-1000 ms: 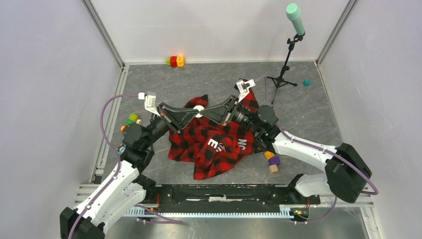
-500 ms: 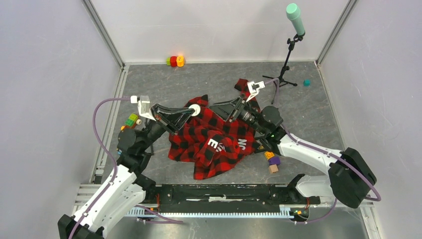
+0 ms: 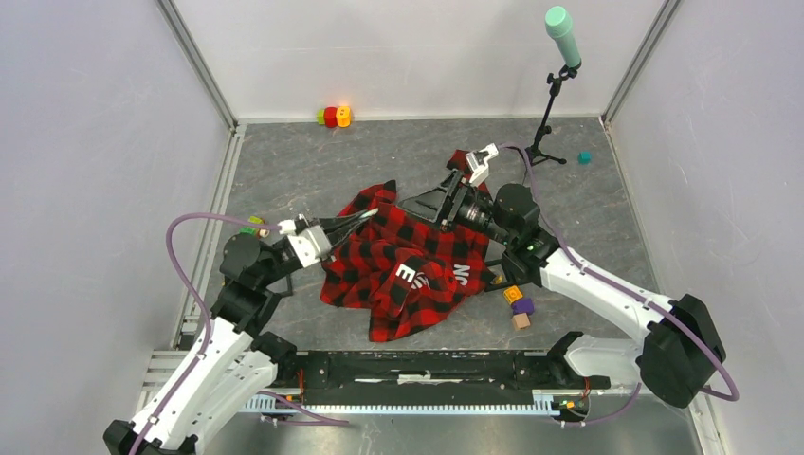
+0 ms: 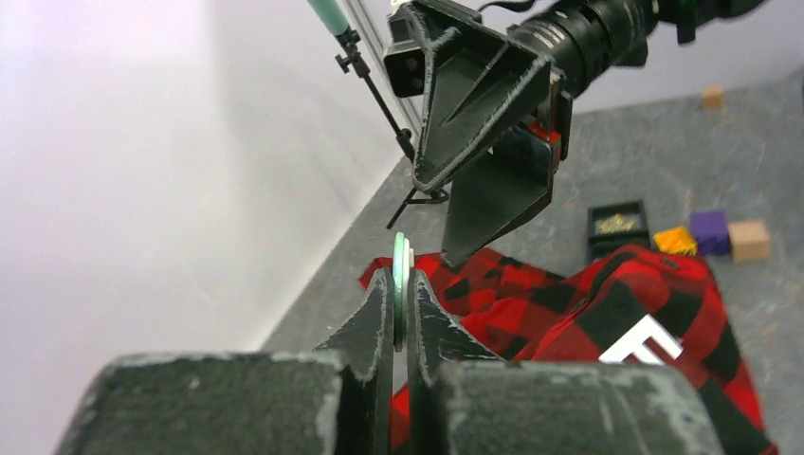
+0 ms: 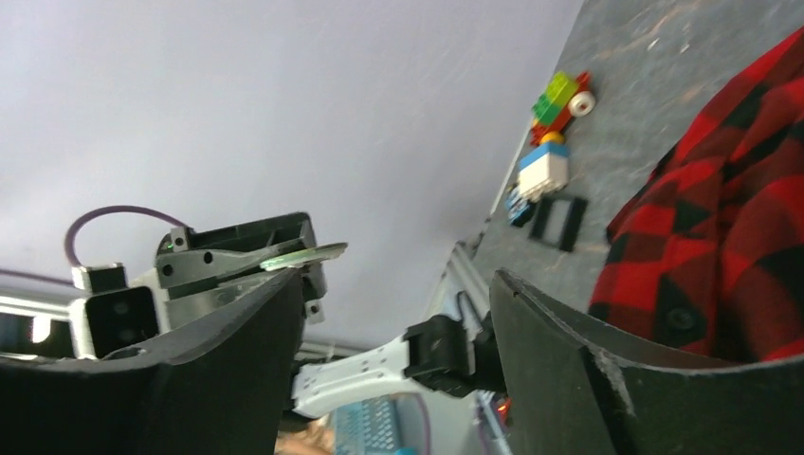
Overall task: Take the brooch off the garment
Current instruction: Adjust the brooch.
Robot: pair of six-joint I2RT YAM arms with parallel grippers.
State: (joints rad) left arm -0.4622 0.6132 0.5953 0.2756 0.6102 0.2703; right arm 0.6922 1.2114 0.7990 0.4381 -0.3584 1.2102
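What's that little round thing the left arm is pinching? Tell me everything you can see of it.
The brooch is a thin round disc, pale green and white. The left wrist view shows it edge-on. Its lower part is pinched in the left tool, which is shut on it, and the rest sticks out past the tips. It hangs in the air above the shirt, apparently clear of the cloth. No pin shows.

Blocks on table [image 3: 379, 156] beyond garment [image 3: 417, 275]; mic stand [image 3: 547, 109] far right.

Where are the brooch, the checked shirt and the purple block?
brooch [image 4: 401, 258]: left wrist view, its thin top edge
checked shirt [image 3: 387, 316]: top view, near corner
purple block [image 3: 522, 306]: top view, top face
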